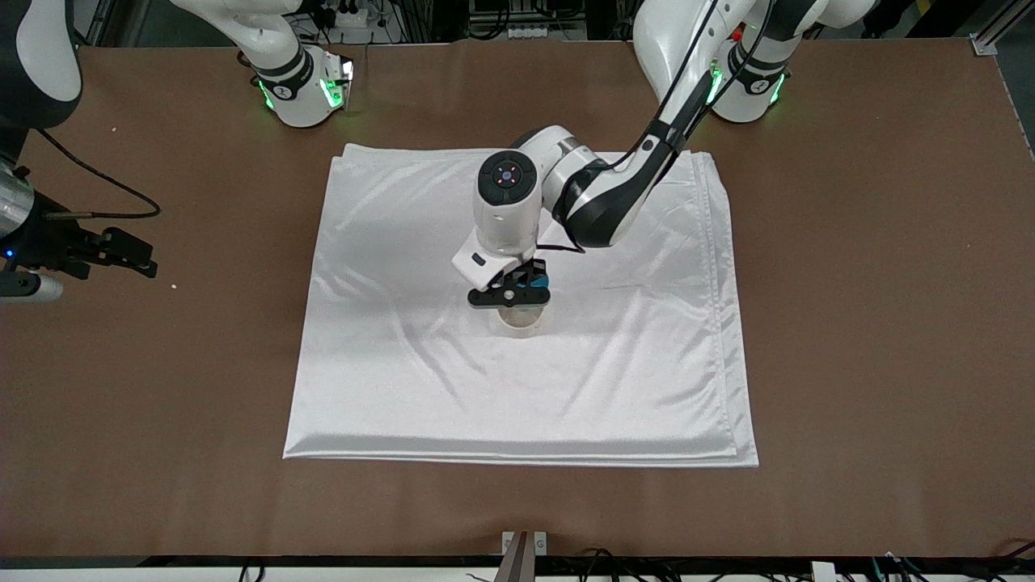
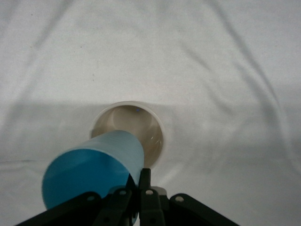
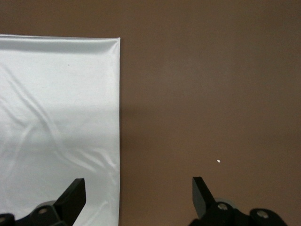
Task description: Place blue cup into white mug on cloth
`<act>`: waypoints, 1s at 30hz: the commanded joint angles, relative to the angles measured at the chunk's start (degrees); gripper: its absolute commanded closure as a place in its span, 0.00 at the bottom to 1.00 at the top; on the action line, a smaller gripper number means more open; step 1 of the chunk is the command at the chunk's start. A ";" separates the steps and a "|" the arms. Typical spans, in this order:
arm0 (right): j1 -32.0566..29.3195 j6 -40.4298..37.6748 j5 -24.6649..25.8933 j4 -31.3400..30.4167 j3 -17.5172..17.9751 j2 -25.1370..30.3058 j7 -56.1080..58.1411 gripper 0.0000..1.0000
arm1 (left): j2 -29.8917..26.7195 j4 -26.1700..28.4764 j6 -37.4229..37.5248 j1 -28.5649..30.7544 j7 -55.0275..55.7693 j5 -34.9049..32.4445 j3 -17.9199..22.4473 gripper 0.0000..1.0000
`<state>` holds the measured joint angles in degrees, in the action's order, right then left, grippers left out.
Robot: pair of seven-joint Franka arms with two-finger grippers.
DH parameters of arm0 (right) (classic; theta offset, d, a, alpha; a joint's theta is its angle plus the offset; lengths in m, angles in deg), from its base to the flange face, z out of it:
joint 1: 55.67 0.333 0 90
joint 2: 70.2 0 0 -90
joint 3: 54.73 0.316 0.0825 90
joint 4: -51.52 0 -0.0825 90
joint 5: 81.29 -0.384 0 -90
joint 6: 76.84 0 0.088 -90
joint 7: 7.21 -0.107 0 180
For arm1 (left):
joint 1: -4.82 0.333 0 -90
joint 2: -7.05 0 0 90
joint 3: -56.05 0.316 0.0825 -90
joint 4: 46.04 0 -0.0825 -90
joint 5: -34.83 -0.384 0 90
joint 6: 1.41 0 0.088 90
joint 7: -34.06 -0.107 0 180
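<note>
Brown tabletop carries the cloth, where the left gripper pinches the light, rigid, likely slippery blue cup by its rim over the white mug, while the right gripper waits, jaws apart.

Wide bare stretches of shiny white satin cloth all round the off-white ceramic mug, open to approach from any side. Directly over the mug's mouth, blocked by the left gripper clamped on the small light-blue tapered cup. Brown tabletop free, save under the waiting right gripper, splayed wide.
</note>
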<state>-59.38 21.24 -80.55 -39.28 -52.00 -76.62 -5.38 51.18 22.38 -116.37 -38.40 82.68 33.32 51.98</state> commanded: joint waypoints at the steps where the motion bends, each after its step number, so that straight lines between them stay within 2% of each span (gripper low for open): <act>1: -0.60 0.27 1.37 -0.69 0.96 1.24 0.73 0.00 | -0.01 0.05 0.61 -0.19 0.15 -0.51 0.21 1.00; 9: -0.42 0.01 1.20 -0.17 1.32 3.34 0.55 0.00 | 0.52 0.66 0.61 -0.46 0.42 -0.42 0.12 1.00; 14: -0.60 0.36 1.11 0.27 1.32 4.22 0.38 0.00 | 0.78 1.01 0.53 -0.37 -0.02 2.48 0.12 1.00; 30: -0.51 -0.34 0.14 -0.78 1.49 8.27 0.46 0.00 | 2.54 0.57 -0.52 -0.02 -2.75 1.87 0.74 1.00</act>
<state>-59.33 21.24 -80.16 -38.45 -51.21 -70.15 -5.36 53.20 23.58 -116.39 -38.45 81.51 34.44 52.11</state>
